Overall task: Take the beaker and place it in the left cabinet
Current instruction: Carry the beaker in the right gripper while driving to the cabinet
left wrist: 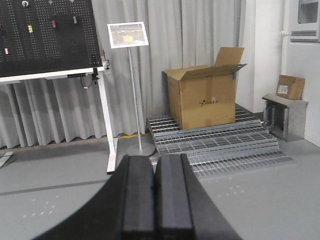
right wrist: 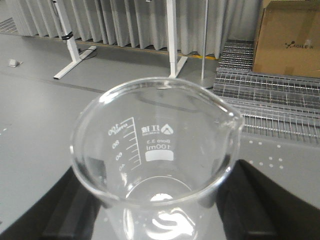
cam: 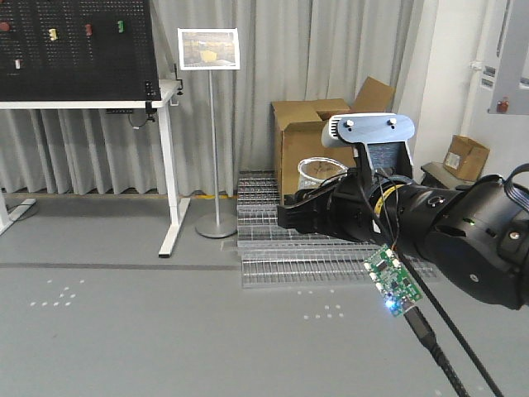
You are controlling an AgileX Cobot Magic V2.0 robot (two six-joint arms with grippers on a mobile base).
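The beaker [right wrist: 157, 150] is clear glass with a pour spout and white "100ml" markings, and it fills the right wrist view, seen from above its rim. My right gripper [right wrist: 157, 215] is shut on it, with a black finger on each side of its lower body. In the front view the beaker [cam: 321, 172] shows as a glass rim above the right gripper [cam: 297, 213], held in the air over the floor. In the left wrist view my left gripper [left wrist: 155, 165] is shut with its pads together and nothing between them. The left cabinet is out of view.
An open cardboard box [cam: 314, 141] stands on metal grating steps [cam: 314, 252] ahead. A sign stand [cam: 213, 124] and a white-legged table with a black pegboard [cam: 83, 58] are to the left, with grey curtains behind. A circuit board on a cable [cam: 388, 281] hangs off the arm.
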